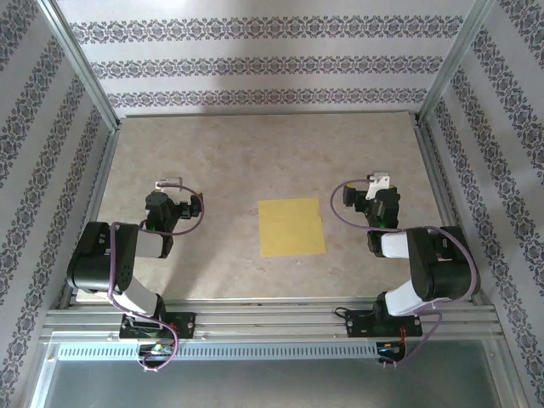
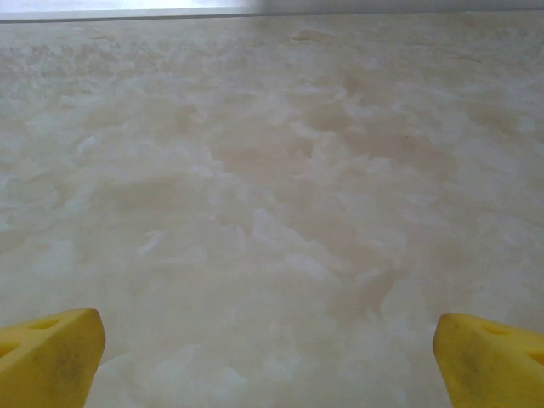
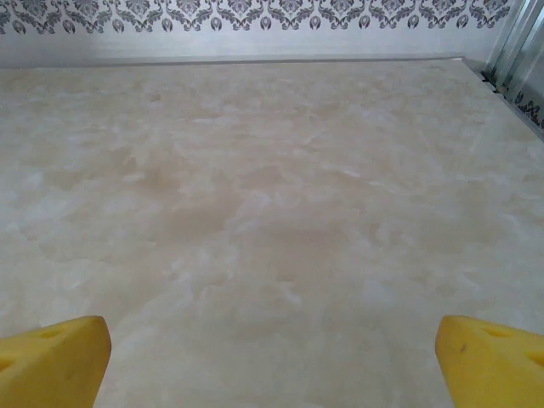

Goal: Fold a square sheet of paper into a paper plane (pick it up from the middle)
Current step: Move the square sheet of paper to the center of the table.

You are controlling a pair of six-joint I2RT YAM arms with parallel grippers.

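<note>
The main risk is in the first pick: the square sheet of paper (image 1: pixel 291 227) lies flat against the table (image 1: pixel 238 153) with no lifted edge or crease to catch, so fingers coming down on its middle will probably skid over it, push it sideways or bunch it into a stray wrinkle instead of raising a clean pinch. A stray wrinkle would spoil the later folds, and a lopsided grab could rotate the sheet out of square with the arms. It could also slide easily, since the tabletop looks smooth and faintly glossy, a pale beige mottled like marble. The sheet itself is thin, plain yellow, matte and square, with crisp corners and edges roughly parallel to the table edges; nothing is folded yet. The left gripper (image 1: pixel 168 189) sits to the left of the sheet and well apart from it. The right gripper (image 1: pixel 374 189) sits to the right of the sheet, somewhat nearer but not touching. In the wrist views both the left gripper (image 2: pixel 272 365) and the right gripper (image 3: pixel 272 365) have their jaws spread wide and hold nothing, with blunt yellow wedge-shaped fingertips (image 2: pixel 51 357) at the lower corners and bare table between them. Beyond the sheet, the walls (image 1: pixel 255 64) carry bands of grey damask pattern on white, framed by metal rails.
</note>
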